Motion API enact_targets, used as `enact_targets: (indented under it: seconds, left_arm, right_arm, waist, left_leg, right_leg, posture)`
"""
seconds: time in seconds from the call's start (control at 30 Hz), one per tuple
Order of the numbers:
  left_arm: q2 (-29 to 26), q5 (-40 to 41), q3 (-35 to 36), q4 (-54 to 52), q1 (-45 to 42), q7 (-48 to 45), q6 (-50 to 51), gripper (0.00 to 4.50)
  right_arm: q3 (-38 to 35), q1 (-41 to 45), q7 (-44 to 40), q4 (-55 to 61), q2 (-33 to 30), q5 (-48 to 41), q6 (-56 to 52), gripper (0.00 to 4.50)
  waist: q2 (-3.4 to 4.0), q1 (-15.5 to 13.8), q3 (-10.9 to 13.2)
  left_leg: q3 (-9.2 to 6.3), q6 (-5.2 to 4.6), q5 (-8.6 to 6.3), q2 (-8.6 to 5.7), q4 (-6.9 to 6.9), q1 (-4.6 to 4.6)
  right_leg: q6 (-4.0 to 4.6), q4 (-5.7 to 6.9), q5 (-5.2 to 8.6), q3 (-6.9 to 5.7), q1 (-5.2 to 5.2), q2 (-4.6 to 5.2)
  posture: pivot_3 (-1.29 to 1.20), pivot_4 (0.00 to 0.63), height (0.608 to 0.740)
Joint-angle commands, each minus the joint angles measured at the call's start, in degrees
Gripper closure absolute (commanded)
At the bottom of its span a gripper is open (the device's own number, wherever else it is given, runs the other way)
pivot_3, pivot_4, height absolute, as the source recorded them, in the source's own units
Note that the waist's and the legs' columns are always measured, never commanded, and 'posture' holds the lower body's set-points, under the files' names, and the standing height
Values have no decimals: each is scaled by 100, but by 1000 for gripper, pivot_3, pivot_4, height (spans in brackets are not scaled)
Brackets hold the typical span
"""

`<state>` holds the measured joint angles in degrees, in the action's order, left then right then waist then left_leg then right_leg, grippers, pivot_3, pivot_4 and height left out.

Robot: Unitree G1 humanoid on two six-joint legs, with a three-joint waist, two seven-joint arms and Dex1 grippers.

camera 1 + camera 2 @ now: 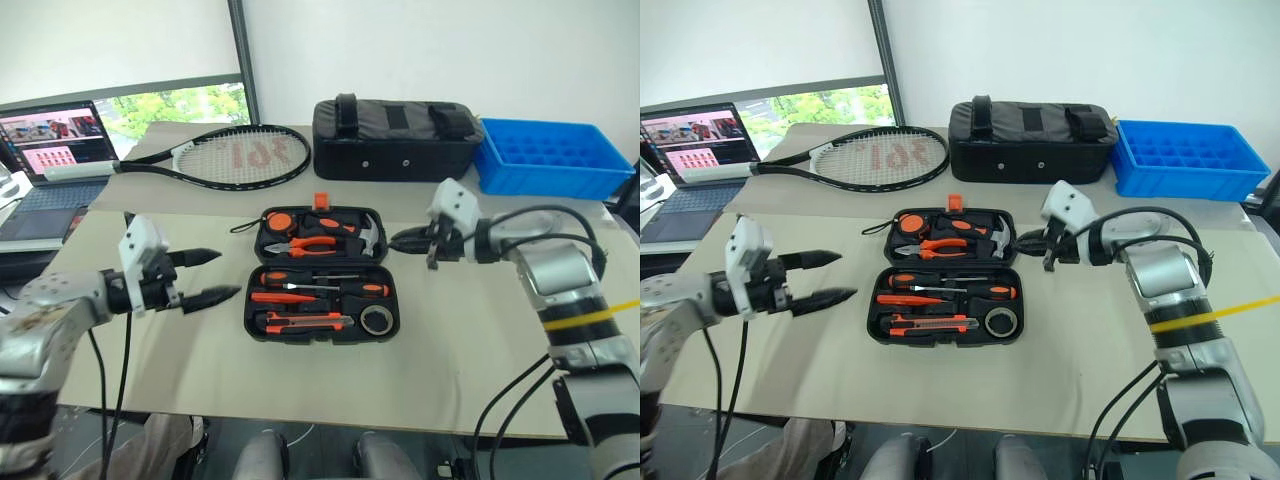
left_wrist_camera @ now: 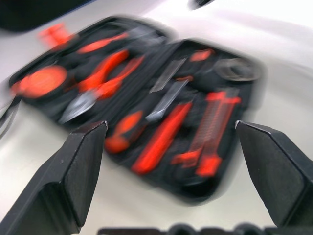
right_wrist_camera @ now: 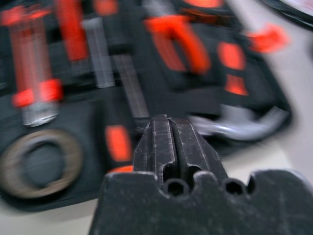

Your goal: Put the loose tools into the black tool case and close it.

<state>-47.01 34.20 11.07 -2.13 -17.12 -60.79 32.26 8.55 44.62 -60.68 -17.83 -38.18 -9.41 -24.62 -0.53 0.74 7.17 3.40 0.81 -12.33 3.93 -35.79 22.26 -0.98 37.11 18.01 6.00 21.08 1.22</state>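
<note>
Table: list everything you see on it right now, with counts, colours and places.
Tool case: 1, black, open, table centre.
Screwdrivers: 3, orange-black, near half.
Knife: 1, orange-black, near half.
Tape roll: 1, dark, near half.
Pliers: 1, orange, far half.
Hammer: 1, far half.
Tape measure: 1, orange, far half.
Racket: 1, black, far left.
Bag: 1, black, far centre.
Bin: 1, blue, far right.
Laptop: 1, far left.
Left gripper: open, left of case.
Right gripper: shut, right of case.

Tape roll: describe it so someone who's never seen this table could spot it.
On the beige table the black tool case lies open between the two grippers. Look in its near half, at the corner on the robot's right. The tape roll is the one small dark ring there, just right of the utility knife, while its neighbours are all long, orange-and-black tools.
</note>
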Motion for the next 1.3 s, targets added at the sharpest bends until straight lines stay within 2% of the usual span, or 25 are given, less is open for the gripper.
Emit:
enact_targets:
  seconds: [0.03,0.3,0.5,0.6,0.73,0.83,1.0,1.3]
  left_arm:
    - [168,-96,-111,1286,-891,-197,-45,0]
    - [777,-564,-389,4616,-3030,-374,461,0]
    - [976,-1085,-449,6190,-3830,-364,263,0]
    - [1068,-1274,-422,6590,-4011,-370,131,0]
    - [1221,-1480,-412,6891,-4157,-379,36,0]
    - [1296,-1595,-372,7034,-4206,-305,-3,0]
    - [1355,-1683,-180,7241,-4297,80,-114,0]
    - [1498,-1784,-20,7337,-4340,171,-118,0]
  right_arm:
    - [-336,407,334,-853,300,-147,-483,2388]
    - [-814,1277,627,-2877,933,-417,-1353,2388]
    - [-1062,1711,647,-3848,1137,-419,-1360,2388]
    - [-1101,1847,700,-4136,1242,-346,-1290,2388]
    - [-1143,1996,732,-4374,1353,-323,-1189,3366]
    - [-1163,2043,683,-4418,1396,-333,-1192,4464]
    - [-1185,2028,618,-4394,1427,-322,-1207,4464]
    - [-1160,1886,215,-4113,1420,-404,-1317,4464]
  waist:
    - [-2,6,-2]
    - [1,38,-4]
    - [2,101,-4]
    - [2,151,-4]
    - [2,178,-4]
    - [2,183,-4]
    - [3,191,-4]
    - [3,195,-4]
  left_leg:
    - [0,0,0,-1,-2,1]
    - [-2,-1,0,-2,5,13]
    - [-9,-1,0,0,6,17]
    - [-11,0,0,0,8,18]
    - [-13,0,0,0,7,20]
    - [-15,0,0,0,7,20]
    - [-17,0,0,0,7,20]
    - [-18,0,0,0,9,22]
  right_leg:
    - [0,0,0,-1,-1,0]
    - [-2,6,0,-12,10,0]
    - [-2,8,0,-31,13,1]
    - [-2,10,0,-36,14,2]
    - [-2,11,0,-40,14,3]
    - [-3,13,-1,-42,14,4]
    - [-3,26,-1,-41,15,3]
    - [-4,56,0,-45,21,3]
  posture:
    - [0,150,708]
    - [0,150,708]
    - [0,150,708]
    - [0,150,708]
    - [0,150,708]
    - [0,150,708]
    - [0,150,708]
    - [0,150,708]
